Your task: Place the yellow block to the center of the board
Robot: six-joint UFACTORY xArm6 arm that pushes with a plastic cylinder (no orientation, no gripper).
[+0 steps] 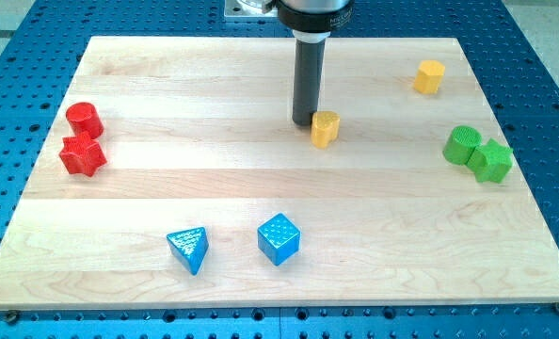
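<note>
The counter (261, 188) is pale wood in lengthwise planks with faint grain, set on a blue base (543, 56) patterned with a regular grid of small holes. My tip (304, 121) ends a dark grey rod. Blocks observed: two yellow (326, 128) (429, 76), a red cylinder (85, 120) and red star (82, 155), two green (463, 144) (492, 160), and a blue triangle (188, 249) and blue cube (279, 238), both finely dotted.

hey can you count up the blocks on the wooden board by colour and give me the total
Red: 2, a cylinder and a star-shaped block at the view's left.
Yellow: 2, one beside my tip, one at the view's upper right.
Green: 2, and, touching at the view's right.
Blue: 2, a triangular block and a cube.
Total: 8 blocks.
</note>
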